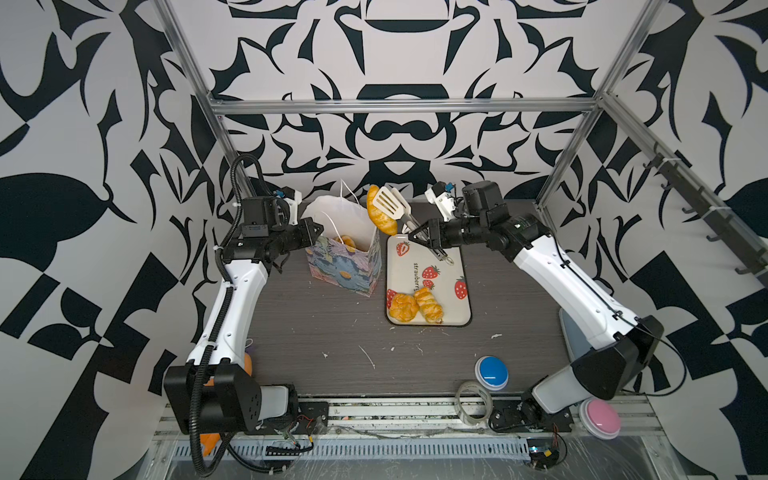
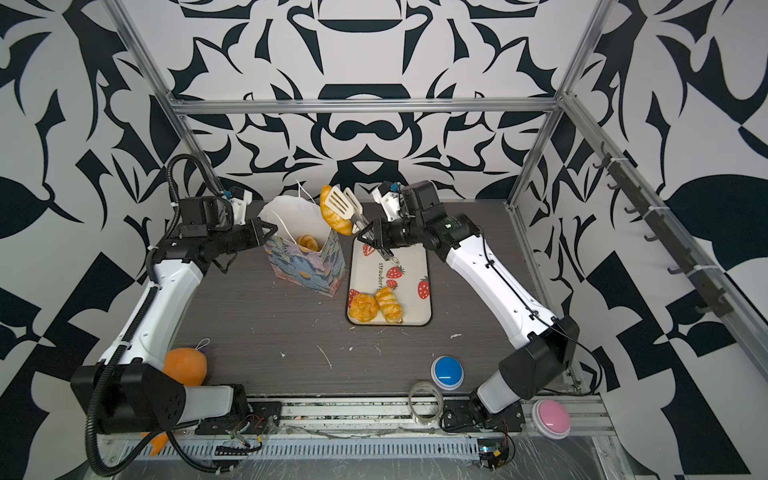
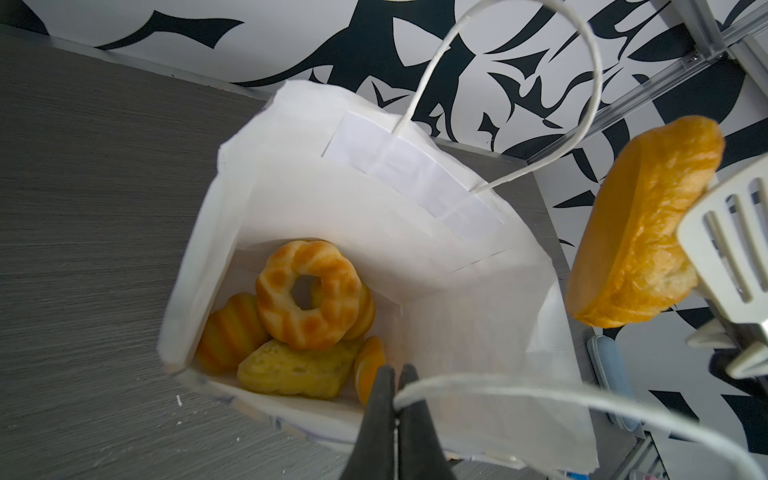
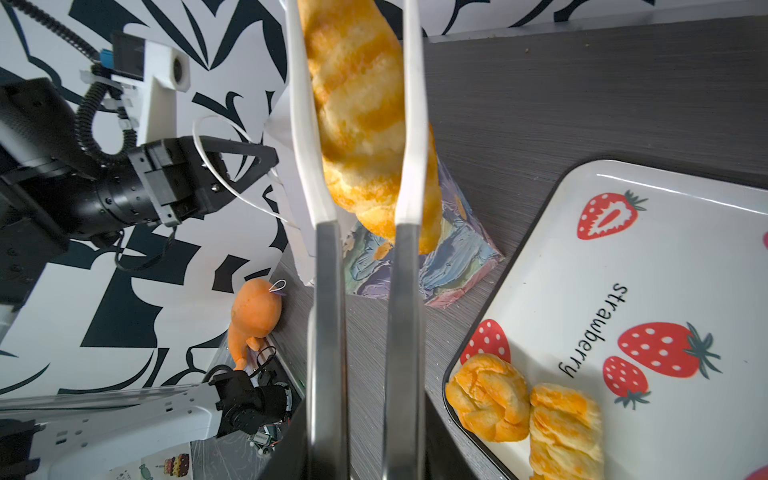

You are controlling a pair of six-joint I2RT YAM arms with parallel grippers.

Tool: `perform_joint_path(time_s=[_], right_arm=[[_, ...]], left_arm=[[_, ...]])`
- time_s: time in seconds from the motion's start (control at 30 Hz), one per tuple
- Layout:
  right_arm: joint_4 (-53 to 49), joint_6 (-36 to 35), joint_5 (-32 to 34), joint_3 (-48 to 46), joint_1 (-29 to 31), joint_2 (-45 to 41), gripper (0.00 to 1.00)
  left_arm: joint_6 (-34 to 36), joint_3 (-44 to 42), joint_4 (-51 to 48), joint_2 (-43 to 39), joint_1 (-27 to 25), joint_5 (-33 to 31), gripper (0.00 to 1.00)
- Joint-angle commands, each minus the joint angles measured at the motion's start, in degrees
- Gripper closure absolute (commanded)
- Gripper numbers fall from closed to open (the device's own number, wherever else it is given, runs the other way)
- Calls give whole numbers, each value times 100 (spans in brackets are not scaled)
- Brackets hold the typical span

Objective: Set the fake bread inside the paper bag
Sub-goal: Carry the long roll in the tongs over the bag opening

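On the dark table under black-and-white walls, the left gripper is pinched tight on the string handle, likely to keep the paper bag open. The right gripper squeezes white tongs. Their far end clamps a bread roll mid-frame, just right of the bag's mouth.

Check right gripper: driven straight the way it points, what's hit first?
Likely the paper bag, the wall nearest it, near the rim; height is unclear. The right gripper is shut on tongs clamping a striped loaf.
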Motion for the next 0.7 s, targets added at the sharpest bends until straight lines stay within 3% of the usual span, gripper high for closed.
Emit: perform_joint_path(time_s=[0.0,0.67], right_arm=[[664,53,-272,490,96,-105,66],[813,57,-368,1078,684,764,66]], left_arm=[[-16,-87,-5,-21,-26,100,98],[-13,-104,-5,-37,-26,94,98]])
